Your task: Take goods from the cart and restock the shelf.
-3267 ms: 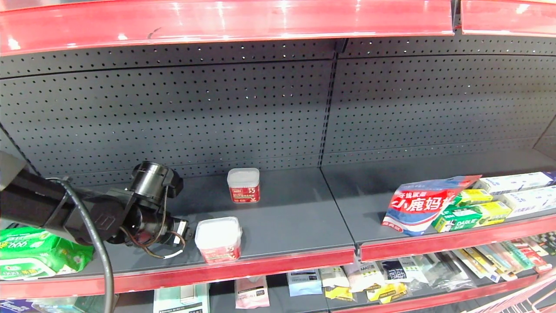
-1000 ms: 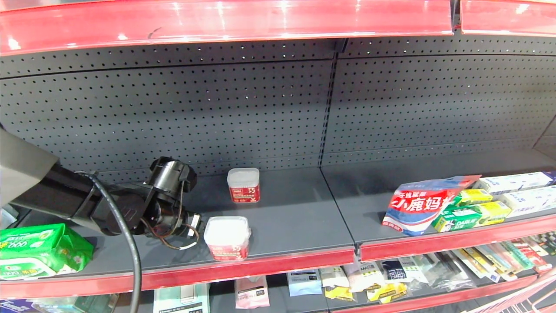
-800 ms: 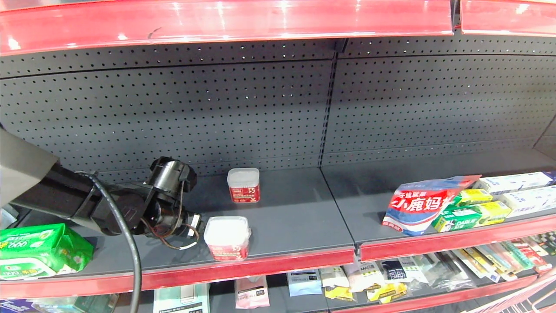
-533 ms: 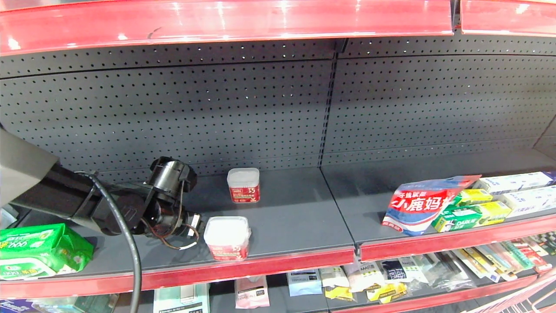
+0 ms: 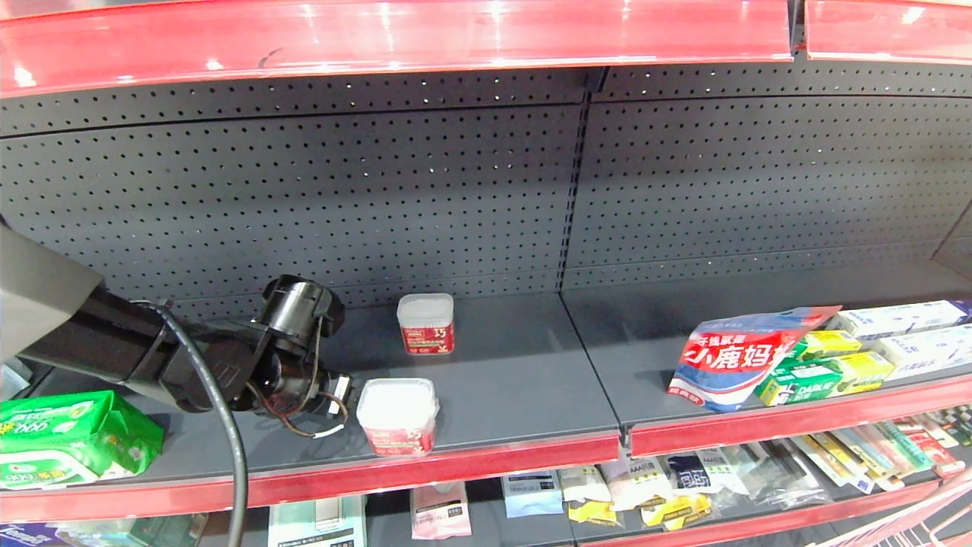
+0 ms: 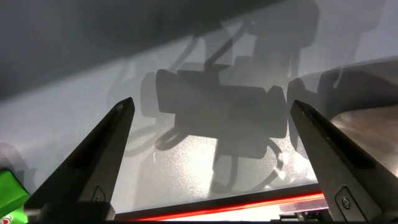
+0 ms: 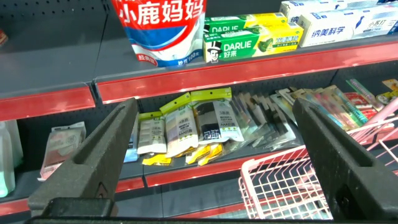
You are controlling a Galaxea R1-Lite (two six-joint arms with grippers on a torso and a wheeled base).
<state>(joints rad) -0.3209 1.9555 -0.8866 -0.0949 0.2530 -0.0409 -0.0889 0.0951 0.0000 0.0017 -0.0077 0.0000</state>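
Note:
A white tub with a red label [image 5: 396,416] stands near the front edge of the grey shelf [image 5: 516,380]. A second, similar tub [image 5: 425,323] stands farther back. My left arm's wrist [image 5: 292,357] lies low over the shelf, its end right beside the front tub, which hides the fingers in the head view. In the left wrist view my left gripper [image 6: 208,112] is open wide, with only the arm's shadow on a pale surface between its fingers. My right gripper [image 7: 211,106] hangs open and empty in front of the lower shelves, above the pink cart basket [image 7: 292,186].
A green wipes pack [image 5: 72,437] lies at the shelf's left end. To the right are a red, white and blue pouch [image 5: 740,357] and toothpaste boxes [image 5: 828,372]. Packets [image 5: 683,479] fill the shelf below. The cart's pink rim [image 5: 911,516] shows at the bottom right.
Since 3.3 s ago my left arm and the front tub have shifted to the right along the shelf. Over the last second nothing has moved.

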